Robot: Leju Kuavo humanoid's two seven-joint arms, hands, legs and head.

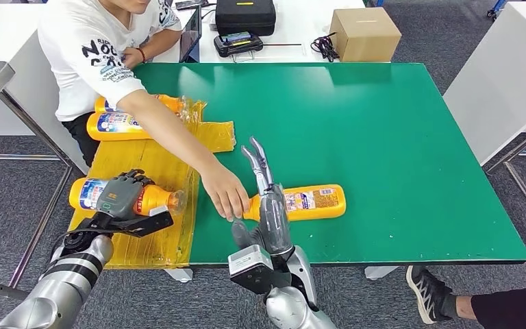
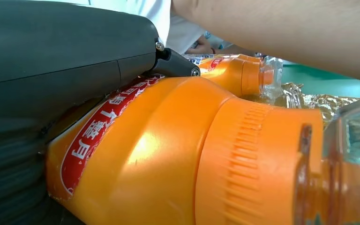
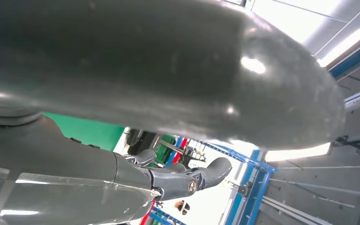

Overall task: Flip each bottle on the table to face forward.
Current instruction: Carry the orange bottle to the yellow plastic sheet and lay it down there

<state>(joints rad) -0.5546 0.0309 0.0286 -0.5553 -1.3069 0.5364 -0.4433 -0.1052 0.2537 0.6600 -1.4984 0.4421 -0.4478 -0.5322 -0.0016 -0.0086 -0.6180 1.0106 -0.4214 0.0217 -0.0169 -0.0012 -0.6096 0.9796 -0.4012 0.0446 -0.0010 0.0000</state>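
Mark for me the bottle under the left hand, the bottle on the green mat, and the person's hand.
bottle under the left hand (image 1: 152,199), head view, orange shoulder.
bottle on the green mat (image 1: 308,201), head view, label.
person's hand (image 1: 224,192), head view, back of hand.

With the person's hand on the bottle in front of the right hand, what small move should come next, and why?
Probably hold the right hand where it is until the person's hand leaves the bottle on the green mat. That hand is open beside that bottle, with the person's fingers at the neck. The left hand already grips the bottle on the yellow sheet.
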